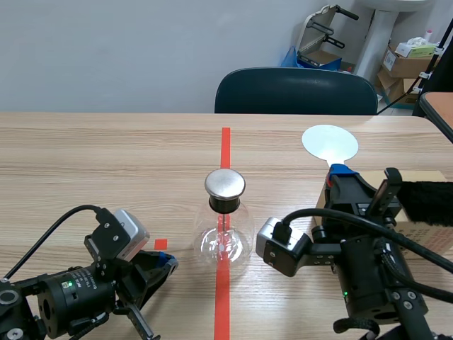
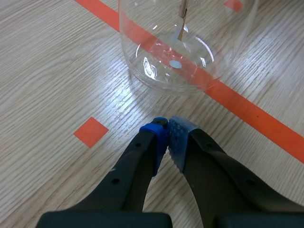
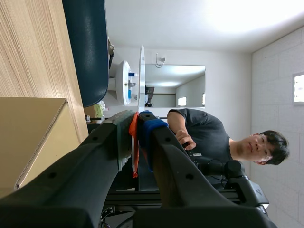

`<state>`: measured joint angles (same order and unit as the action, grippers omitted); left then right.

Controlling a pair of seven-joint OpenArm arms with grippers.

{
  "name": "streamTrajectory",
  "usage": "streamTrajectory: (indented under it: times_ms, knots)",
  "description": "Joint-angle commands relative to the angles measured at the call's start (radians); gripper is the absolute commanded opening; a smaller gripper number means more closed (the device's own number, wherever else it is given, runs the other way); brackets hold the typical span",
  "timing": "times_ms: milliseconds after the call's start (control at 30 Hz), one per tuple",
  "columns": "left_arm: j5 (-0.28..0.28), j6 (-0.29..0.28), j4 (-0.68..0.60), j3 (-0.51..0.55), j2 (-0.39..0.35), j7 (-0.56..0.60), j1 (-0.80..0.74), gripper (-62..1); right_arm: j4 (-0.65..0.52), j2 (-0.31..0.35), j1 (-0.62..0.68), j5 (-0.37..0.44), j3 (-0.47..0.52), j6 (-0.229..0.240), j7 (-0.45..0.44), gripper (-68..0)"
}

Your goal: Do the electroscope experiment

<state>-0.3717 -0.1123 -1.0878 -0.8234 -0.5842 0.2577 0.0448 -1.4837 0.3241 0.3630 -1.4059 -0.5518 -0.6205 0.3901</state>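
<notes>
right pincer point(image 1: 340, 172) clamped on disc point(image 1: 329, 144) handle, left pincer point(image 2: 167, 130) closed empty near-left of flask point(image 1: 224, 237): bring disc left over metal cap point(image 1: 225, 184) slowly, without knocking flask.

The right gripper point(image 3: 137, 124) is clamped on the orange handle point(image 3: 135, 152) of a thin white disc point(image 3: 141, 76), seen edge-on. A cardboard box point(image 3: 28, 137) lies beside it on the wooden table point(image 3: 33, 47). A dark chair point(image 3: 90, 47) and a person point(image 3: 204, 133) are beyond.

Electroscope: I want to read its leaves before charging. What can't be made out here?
Leaves in the electroscope: scene view, too small, glass glare.
Its metal cap: left wrist view, cut off by the edge; only the strip's lower end shows.
Handle of the disc: right wrist view, mostly covered by the right gripper.
</notes>
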Motion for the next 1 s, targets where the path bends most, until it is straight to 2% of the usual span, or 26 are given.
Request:
streamTrajectory:
  times_ms: [0,967]
  knots:
    - [-0.005,-0.005,-0.009,0.003,0.011,0.01,0.005,-56.9,-0.011,0.003,-0.014,0.0,0.001,-0.006,0.0,-66.5]
    - [-0.005,-0.005,-0.008,0.003,0.021,0.006,0.005,-56.9,-0.011,0.003,-0.013,0.0,0.001,-0.006,0.0,-66.5]
